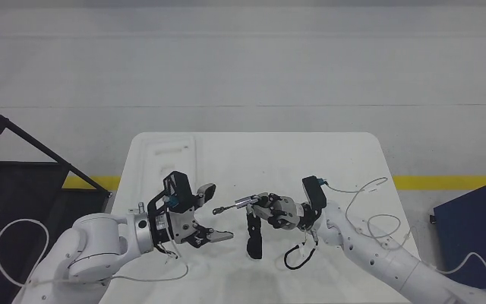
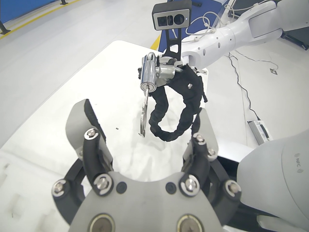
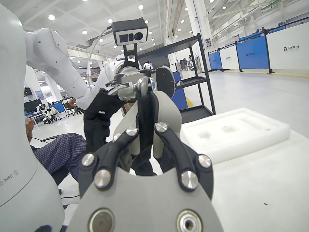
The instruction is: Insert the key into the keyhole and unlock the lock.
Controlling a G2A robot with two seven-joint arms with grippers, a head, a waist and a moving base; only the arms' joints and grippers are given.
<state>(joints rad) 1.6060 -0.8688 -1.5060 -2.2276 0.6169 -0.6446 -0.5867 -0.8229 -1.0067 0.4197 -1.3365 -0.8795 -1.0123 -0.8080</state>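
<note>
A chrome lock point(image 2: 148, 73) with a black sleeved cable loop point(image 2: 169, 121) is held up over the table, my right gripper point(image 1: 267, 207) shut on it. In the right wrist view the right gripper point(image 3: 144, 97) pinches the black sleeve just behind the lock's shackle point(image 3: 142, 85). The key point(image 2: 144, 114) hangs from the keyhole face point(image 2: 148, 88), its blade at the slot; in the top view the key point(image 1: 222, 208) points toward my left arm. My left gripper point(image 2: 143, 109) is open, the key just beyond its fingertips. From above, the left gripper point(image 1: 218, 212) is a short way from the lock.
A white foam tray point(image 1: 171, 152) with cut-outs lies at the table's far left corner, also seen as the foam tray point(image 3: 236, 131). The white table point(image 1: 326, 159) is bare behind the arms but for the tray. A black wire loop point(image 1: 298, 258) hangs under my right wrist.
</note>
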